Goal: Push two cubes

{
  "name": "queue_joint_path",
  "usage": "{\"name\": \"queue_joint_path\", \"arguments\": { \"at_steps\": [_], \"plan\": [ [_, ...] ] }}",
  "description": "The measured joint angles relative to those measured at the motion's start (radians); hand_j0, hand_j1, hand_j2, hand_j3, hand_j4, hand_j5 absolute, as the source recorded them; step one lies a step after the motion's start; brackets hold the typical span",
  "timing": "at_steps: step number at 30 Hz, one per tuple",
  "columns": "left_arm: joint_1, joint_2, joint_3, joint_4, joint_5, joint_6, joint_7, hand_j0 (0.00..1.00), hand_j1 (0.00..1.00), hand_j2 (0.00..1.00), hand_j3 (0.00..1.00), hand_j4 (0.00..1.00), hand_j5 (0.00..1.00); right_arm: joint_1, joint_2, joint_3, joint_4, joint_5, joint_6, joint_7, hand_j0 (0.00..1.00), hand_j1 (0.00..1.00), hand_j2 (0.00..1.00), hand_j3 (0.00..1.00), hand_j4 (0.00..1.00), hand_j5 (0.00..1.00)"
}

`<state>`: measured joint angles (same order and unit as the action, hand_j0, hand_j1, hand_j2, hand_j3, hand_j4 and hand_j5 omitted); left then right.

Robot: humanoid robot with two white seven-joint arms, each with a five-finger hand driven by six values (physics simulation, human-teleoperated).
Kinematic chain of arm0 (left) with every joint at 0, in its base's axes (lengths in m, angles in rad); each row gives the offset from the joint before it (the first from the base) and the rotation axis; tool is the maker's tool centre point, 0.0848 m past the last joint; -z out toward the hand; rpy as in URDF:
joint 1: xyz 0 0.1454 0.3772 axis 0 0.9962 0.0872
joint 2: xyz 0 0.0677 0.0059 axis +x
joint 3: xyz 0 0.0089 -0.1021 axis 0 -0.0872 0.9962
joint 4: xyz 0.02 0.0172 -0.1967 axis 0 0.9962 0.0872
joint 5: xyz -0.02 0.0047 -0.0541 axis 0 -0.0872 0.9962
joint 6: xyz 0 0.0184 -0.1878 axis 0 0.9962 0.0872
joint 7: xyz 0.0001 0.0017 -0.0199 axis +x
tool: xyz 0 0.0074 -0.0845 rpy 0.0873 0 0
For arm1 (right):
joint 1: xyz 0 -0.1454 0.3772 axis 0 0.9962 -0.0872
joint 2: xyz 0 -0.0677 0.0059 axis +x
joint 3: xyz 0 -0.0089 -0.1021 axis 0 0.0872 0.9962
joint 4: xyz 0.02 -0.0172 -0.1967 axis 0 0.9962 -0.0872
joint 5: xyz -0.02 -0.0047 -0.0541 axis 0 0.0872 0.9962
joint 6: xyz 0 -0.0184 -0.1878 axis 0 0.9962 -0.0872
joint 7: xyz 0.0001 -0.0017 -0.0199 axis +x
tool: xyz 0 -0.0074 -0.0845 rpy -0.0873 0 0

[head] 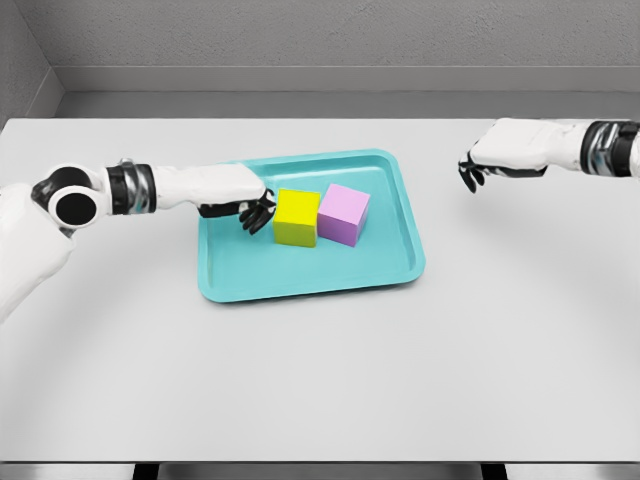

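Note:
A yellow cube [297, 217] and a pink cube [344, 214] stand side by side, touching, in the middle of a teal tray [390, 270]. My left hand [257, 212] reaches over the tray's left part; its dark fingers are loosely curled and rest against the yellow cube's left face, holding nothing. My right hand [470, 172] hovers over the table to the right of the tray, well clear of it, fingers drooping and relaxed, empty.
The tray lies on a light grey table [320, 380] with a grey wall behind it. The table's front edge runs along the bottom of the view.

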<state>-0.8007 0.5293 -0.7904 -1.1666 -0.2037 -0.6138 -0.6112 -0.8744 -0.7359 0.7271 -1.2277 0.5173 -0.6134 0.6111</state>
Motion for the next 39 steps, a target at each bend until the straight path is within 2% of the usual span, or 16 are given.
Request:
{"name": "queue_joint_path", "arguments": {
  "at_steps": [6, 12, 20, 25, 31, 39],
  "plan": [
    [0.035, 0.000, -0.030, 0.015, 0.016, 0.000, 0.000, 0.06, 0.06, 0.06, 0.06, 0.06, 0.06, 0.002, 0.003, 0.015, 0.000, -0.004, 0.000, 0.000, 0.17, 0.17, 0.17, 0.17, 0.17, 0.17],
    [0.035, -0.044, -0.050, 0.067, -0.008, 0.002, 0.000, 0.06, 0.06, 0.06, 0.06, 0.06, 0.06, 0.002, 0.003, 0.027, 0.000, -0.004, 0.000, 0.000, 0.20, 0.20, 0.20, 0.20, 0.20, 0.20],
    [0.034, -0.087, -0.044, 0.106, 0.033, 0.023, -0.006, 0.06, 0.06, 0.06, 0.06, 0.06, 0.06, 0.003, 0.005, 0.030, 0.001, -0.004, 0.000, 0.000, 0.22, 0.22, 0.22, 0.22, 0.22, 0.22],
    [0.031, -0.091, -0.054, 0.114, -0.018, 0.007, -0.001, 0.06, 0.06, 0.06, 0.06, 0.06, 0.06, 0.003, 0.005, 0.031, -0.001, -0.004, 0.000, 0.000, 0.23, 0.23, 0.23, 0.23, 0.23, 0.23],
    [0.018, -0.090, -0.055, 0.126, -0.034, 0.002, 0.000, 0.06, 0.06, 0.06, 0.06, 0.06, 0.06, -0.012, 0.068, 0.084, -0.008, -0.004, 0.000, 0.000, 0.22, 0.22, 0.22, 0.22, 0.22, 0.22],
    [0.006, -0.091, -0.047, 0.161, -0.035, 0.001, 0.000, 0.06, 0.06, 0.06, 0.06, 0.06, 0.06, -0.018, 0.117, 0.121, -0.005, -0.004, 0.000, 0.000, 0.22, 0.22, 0.22, 0.22, 0.22, 0.22]
  ]
}}
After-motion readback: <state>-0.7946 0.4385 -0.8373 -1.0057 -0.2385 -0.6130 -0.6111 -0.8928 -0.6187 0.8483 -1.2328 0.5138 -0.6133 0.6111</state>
